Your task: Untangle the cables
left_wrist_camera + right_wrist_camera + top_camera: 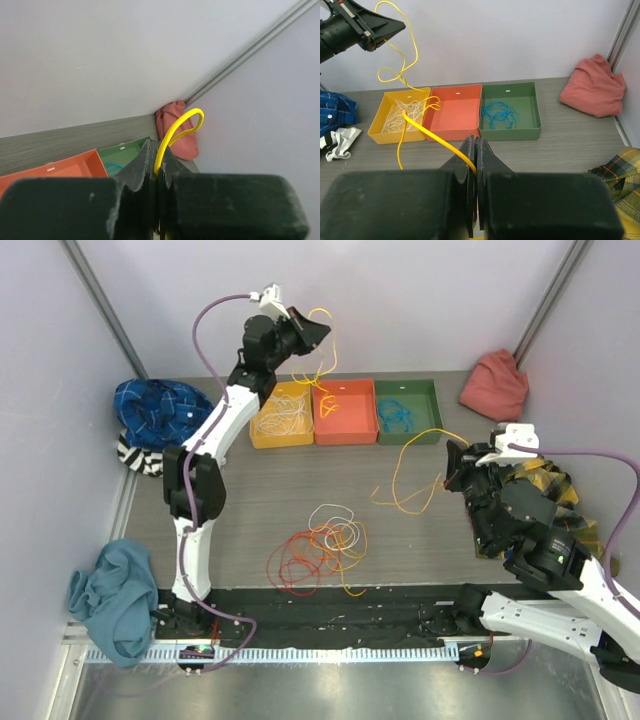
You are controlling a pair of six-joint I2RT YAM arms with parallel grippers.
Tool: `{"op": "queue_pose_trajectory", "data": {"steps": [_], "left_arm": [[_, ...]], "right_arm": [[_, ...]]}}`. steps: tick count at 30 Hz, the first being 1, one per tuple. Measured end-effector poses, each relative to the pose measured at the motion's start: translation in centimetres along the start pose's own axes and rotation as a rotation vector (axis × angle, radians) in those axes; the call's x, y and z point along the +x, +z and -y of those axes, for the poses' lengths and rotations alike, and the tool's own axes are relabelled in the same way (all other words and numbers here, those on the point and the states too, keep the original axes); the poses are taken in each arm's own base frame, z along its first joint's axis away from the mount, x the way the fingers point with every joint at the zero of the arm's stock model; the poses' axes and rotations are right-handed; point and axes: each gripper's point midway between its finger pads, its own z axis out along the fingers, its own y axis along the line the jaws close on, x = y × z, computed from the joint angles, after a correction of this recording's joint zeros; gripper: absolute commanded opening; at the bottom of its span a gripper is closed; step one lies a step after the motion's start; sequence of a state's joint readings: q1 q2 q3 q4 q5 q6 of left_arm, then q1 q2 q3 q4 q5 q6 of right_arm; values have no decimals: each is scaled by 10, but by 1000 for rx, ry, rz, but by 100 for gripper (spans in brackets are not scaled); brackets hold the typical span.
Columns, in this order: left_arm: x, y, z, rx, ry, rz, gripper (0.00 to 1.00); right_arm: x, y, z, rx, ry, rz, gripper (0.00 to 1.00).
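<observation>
matte right gripper [475, 142], thin yellow cable [437, 139]

White left arm [225, 420] with black joints, purple cable [197, 335], black wedge-fingered left pincer [322, 330], right arm [540, 615] alike

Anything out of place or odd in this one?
Crumpled cloths ring the table: blue plaid cloth, teal cloth, red cloth. The yellow plaid cloth lies under the right arm, where it might snag. Nothing looks spilled or damaged.
</observation>
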State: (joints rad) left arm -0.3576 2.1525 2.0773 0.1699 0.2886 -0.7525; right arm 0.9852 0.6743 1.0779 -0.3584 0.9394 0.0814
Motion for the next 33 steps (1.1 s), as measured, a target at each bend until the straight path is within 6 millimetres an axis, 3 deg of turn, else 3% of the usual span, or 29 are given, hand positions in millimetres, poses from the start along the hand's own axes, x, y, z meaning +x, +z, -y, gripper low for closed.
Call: {"op": "queue_pose_trajectory", "data": {"steps": [5,11,14,16,22,30,33], "left_arm": [[24,21,-24,-11,-6,-19,0],[81,44,-64,-48,-31,-94,0],[105,47,-67,-55,-39,-131,0],[109,48,-62,-49,-38,-139,0],[95,44,-37,-22,7,-114,0],[25,33,11,39,84,17,0],[15,33,19,56,93,42,0]], "right_arm": [[13,4,-5,-5,-29,-22,1],[18,6,-9,-7,-42,-30,1],[18,6,-9,-7,-44,-29,1],[19,7,-9,-7,-44,-30,1],[20,7,-10,-10,-45,-30,1],[18,7,-12,-21,-34,-24,1],[20,8,-13,-22,-36,-26,1]]}}
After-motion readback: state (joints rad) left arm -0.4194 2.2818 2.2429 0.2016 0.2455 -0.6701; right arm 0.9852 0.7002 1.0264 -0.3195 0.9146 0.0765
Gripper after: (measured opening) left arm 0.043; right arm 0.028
